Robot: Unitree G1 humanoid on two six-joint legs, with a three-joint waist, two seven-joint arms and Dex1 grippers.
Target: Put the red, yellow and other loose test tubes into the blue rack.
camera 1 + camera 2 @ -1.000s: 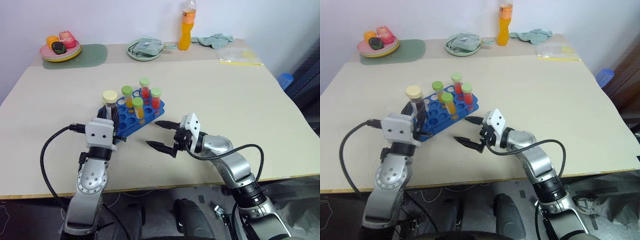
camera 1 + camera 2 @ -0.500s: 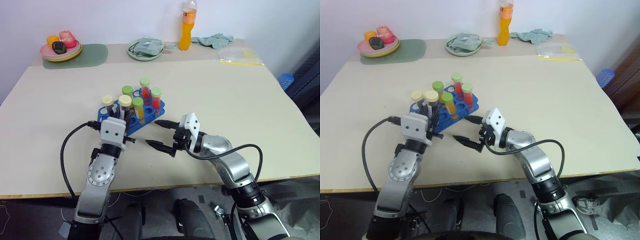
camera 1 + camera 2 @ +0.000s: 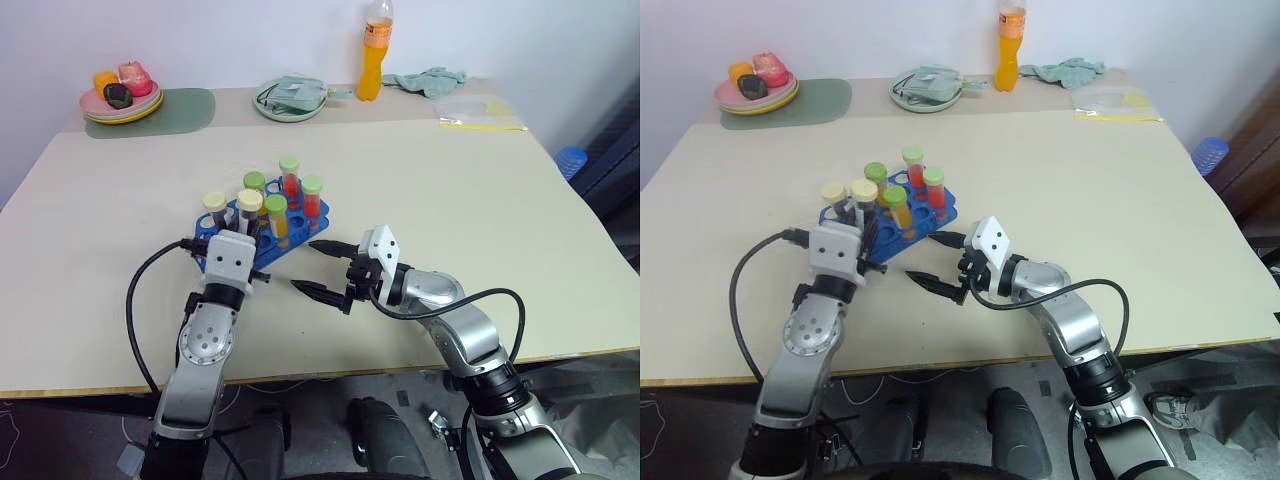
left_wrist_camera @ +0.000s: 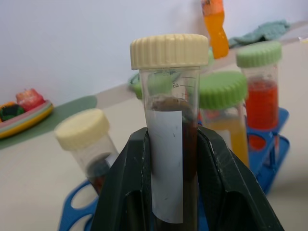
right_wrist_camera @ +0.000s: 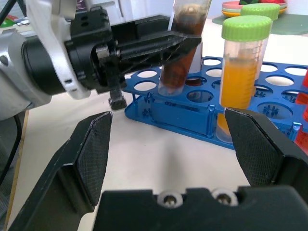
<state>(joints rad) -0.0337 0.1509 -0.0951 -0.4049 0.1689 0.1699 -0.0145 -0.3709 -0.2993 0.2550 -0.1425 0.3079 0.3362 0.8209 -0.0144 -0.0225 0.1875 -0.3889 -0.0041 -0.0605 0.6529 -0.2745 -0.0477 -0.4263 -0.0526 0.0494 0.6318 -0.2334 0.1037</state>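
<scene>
Left eye view: the blue rack point(image 3: 262, 232) sits mid-table, already holding four green-capped tubes point(image 3: 287, 195) and a cream-capped one point(image 3: 214, 207). At its 7 o'clock corner, the left gripper point(image 4: 168, 192) is clamped on a dark cream-capped tube point(image 4: 169, 144), poised over an empty hole. The right gripper point(image 3: 320, 268) waits at the rack's 4 o'clock, jaws apart, empty. This looks like the last loose tube.
</scene>
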